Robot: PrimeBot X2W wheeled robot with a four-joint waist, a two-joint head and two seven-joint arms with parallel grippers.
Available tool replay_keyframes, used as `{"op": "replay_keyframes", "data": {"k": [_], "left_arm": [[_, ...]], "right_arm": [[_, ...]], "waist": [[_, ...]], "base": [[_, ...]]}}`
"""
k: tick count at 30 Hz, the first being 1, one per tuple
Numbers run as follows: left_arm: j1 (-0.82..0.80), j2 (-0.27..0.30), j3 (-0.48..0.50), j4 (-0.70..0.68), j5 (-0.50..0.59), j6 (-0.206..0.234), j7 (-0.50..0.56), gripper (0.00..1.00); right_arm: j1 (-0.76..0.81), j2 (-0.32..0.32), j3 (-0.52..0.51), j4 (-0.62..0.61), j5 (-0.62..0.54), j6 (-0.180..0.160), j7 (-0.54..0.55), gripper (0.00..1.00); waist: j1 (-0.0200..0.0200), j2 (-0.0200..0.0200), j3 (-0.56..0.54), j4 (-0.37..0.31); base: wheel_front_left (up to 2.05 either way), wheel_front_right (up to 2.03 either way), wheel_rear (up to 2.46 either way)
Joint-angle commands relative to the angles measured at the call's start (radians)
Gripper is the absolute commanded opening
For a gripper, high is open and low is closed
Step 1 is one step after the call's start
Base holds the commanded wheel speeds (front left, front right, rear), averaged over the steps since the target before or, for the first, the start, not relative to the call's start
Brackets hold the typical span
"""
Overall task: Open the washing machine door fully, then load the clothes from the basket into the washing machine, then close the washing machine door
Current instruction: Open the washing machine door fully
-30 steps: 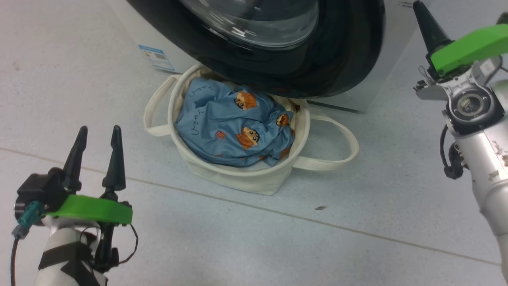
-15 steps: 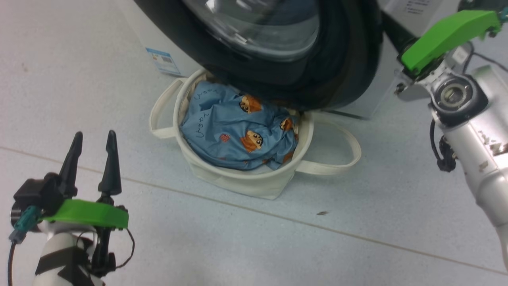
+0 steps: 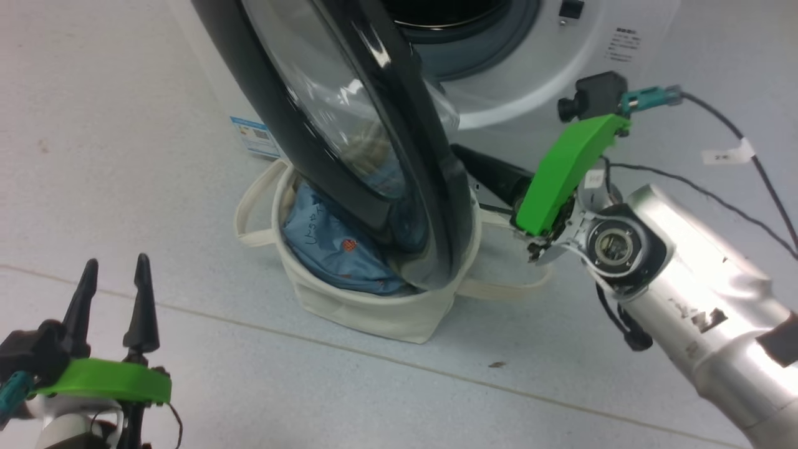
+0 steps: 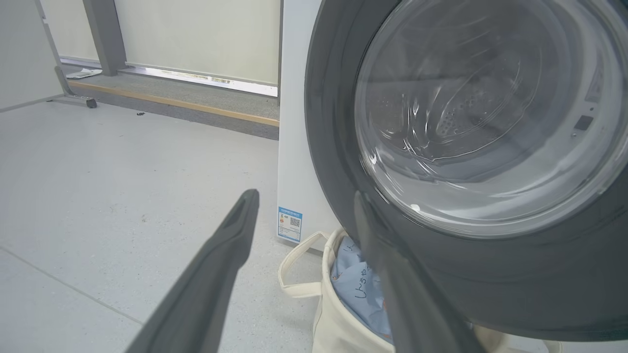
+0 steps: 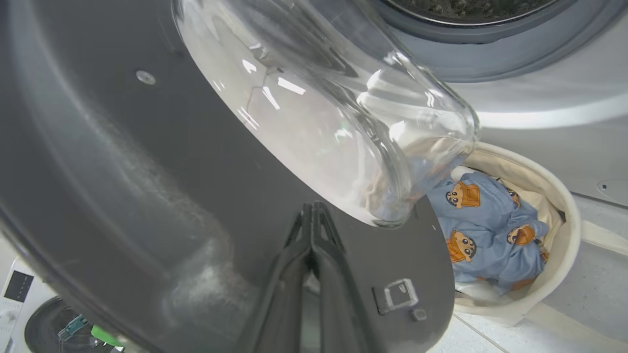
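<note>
The washing machine door (image 3: 349, 143) stands partly open, edge-on, hanging over the basket (image 3: 368, 308). My right gripper (image 3: 460, 153) is shut and holds nothing. In the right wrist view, my right gripper (image 5: 310, 208) has its tips against the black inner face of the door (image 5: 122, 171), just below the glass bowl (image 5: 319, 122). The light blue clothes (image 3: 324, 243) fill the cream basket, partly hidden by the door; the clothes (image 5: 485, 230) show their cartoon faces. My left gripper (image 3: 116, 265) is open at the lower left, well apart from the basket. The white washing machine (image 3: 548, 56) shows its grey gasket.
A blue-white sticker (image 3: 252, 134) marks the washer's lower side. The basket's strap handles (image 3: 252, 206) loop out onto the pale floor. A door latch (image 5: 400, 294) sits near my right fingers. A grey post (image 4: 103, 34) and a window wall stand beyond the washer.
The door has swung further open, from facing me to edge-on. My right gripper moved down and left, in behind the door. The head view shifted too, and the left gripper sits lower in it.
</note>
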Motion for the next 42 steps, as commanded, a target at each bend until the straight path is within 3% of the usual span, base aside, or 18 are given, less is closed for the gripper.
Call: {"op": "replay_keyframes", "data": {"k": [1, 24, 42], "left_arm": [[-0.004, 0.041, 0.044, -0.028, 0.009, -0.006, -0.012, 1.0], [0.049, 0.073, 0.085, 0.014, -0.003, -0.006, -0.012, 1.0], [0.085, 0.045, 0.165, -0.053, 0.0, -0.003, -0.012, 1.0]], "right_arm": [[0.008, 0.013, 0.002, -0.038, -0.011, 0.008, 0.001, 0.0], [0.081, 0.097, 0.098, -0.017, 0.034, 0.008, -0.023, 0.0], [-0.034, 0.207, 0.166, 0.053, 0.026, 0.008, -0.049, 0.0]], "waist": [[0.0002, 0.0, -0.015, 0.018], [0.0002, 0.0, -0.137, 0.26], [0.0002, 0.0, -0.063, 0.295]], "base": [[0.0, 0.0, 0.0], [0.0, 0.0, 0.0], [0.0, 0.0, 0.0]]}}
